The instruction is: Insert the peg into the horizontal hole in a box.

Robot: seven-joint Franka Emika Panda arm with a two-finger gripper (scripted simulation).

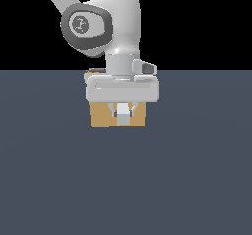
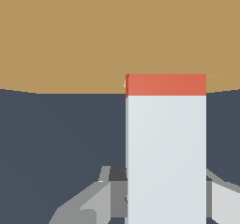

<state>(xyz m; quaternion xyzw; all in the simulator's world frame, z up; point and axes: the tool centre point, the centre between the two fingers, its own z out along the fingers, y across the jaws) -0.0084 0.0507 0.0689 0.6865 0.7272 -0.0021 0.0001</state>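
The tan-brown box (image 1: 101,116) stands on the dark floor, partly covered by my hand in the exterior view. My gripper (image 1: 122,112) is shut on the peg (image 1: 122,113), whose pale grey-white part faces the camera with a bit of orange-red just above it. In the wrist view the peg (image 2: 166,148) runs away from the camera, grey-white for most of its length, and its orange-red end (image 2: 166,85) meets the box's face (image 2: 70,35). A sliver of lighter yellowish-tan beside that end marks the hole (image 2: 125,83); the rest of it is hidden by the peg. The grey fingers (image 2: 101,197) flank the peg.
A dark blue-grey floor (image 1: 126,180) spreads around the box. The white arm (image 1: 113,22) rises above the hand. Nothing else stands in view.
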